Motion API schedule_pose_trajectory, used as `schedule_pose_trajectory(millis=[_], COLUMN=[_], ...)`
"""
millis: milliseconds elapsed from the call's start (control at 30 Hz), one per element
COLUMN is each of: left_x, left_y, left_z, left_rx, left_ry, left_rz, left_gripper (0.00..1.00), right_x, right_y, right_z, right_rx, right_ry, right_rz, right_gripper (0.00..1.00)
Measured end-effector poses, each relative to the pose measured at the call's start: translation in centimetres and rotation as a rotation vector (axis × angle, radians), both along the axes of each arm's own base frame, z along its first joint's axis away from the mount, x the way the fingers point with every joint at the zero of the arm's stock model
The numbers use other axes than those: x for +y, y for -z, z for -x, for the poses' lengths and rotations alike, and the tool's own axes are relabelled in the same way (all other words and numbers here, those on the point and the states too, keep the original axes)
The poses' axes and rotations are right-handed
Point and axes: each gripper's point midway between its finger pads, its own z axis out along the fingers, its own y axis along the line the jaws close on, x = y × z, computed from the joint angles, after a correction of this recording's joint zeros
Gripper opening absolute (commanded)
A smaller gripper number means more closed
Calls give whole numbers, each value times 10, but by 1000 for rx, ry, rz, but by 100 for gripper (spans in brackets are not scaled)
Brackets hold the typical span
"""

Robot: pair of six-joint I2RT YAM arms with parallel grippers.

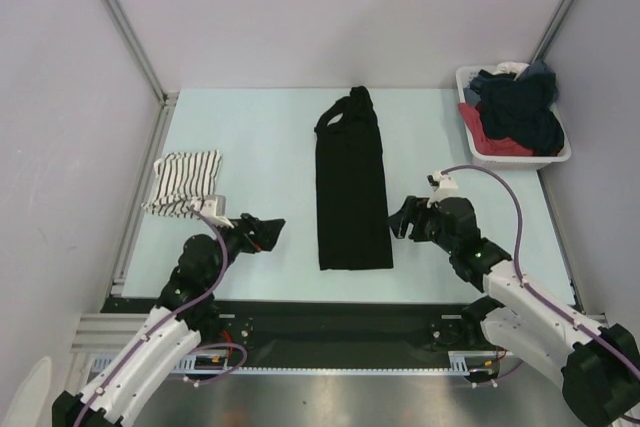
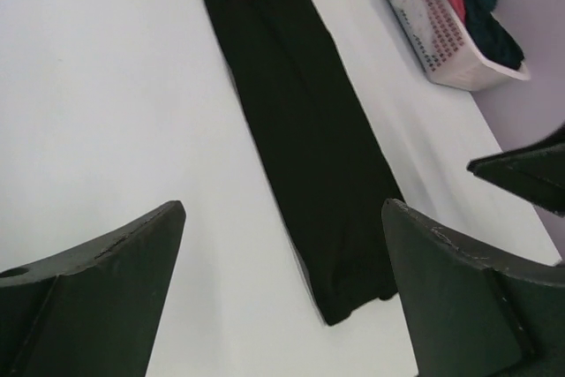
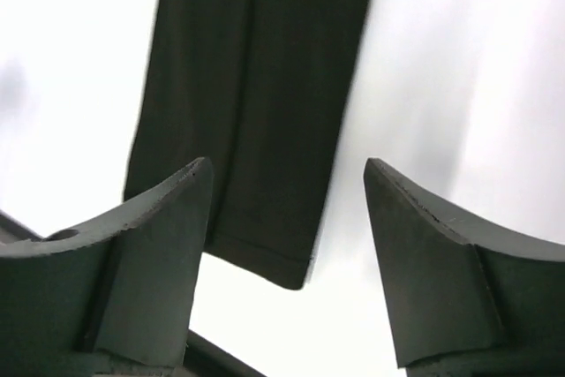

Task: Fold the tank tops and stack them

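The black tank top (image 1: 352,182) lies flat in the middle of the table, folded lengthwise into a long narrow strip with its straps at the far end. In the left wrist view the black tank top (image 2: 300,121) runs diagonally, and in the right wrist view the black tank top (image 3: 256,94) ends in a hem near the fingers. The striped tank top (image 1: 184,182) sits folded small at the left. My left gripper (image 1: 272,230) is open, left of the strip's near end. My right gripper (image 1: 402,217) is open, just right of the strip, holding nothing.
A white basket (image 1: 478,147) of dark and red clothes stands at the far right corner; the same white basket (image 2: 441,37) shows in the left wrist view. Metal frame posts and grey walls bound the table on the left, back and right.
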Motion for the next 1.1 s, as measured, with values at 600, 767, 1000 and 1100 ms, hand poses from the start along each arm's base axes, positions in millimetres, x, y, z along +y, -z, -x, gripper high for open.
schedule_pose_trajectory(millis=[600,767,1000,1100], left_x=[-81,-101,-107,-110], left_y=[68,87,111,114], left_z=[36,54,54,50], left_rx=[411,478,555,565], left_ry=[308,335,301,291], left_rz=[-213,-267,-322,-332], left_gripper=[92,89,78,72], right_x=[13,13,18,19], right_y=[64,76,79,80], right_z=[48,61,67,68], right_rx=[419,496,522,528], right_ry=[-50,-28,-28,-25], right_rz=[75,90,83,81], right_gripper=[38,35,35,35])
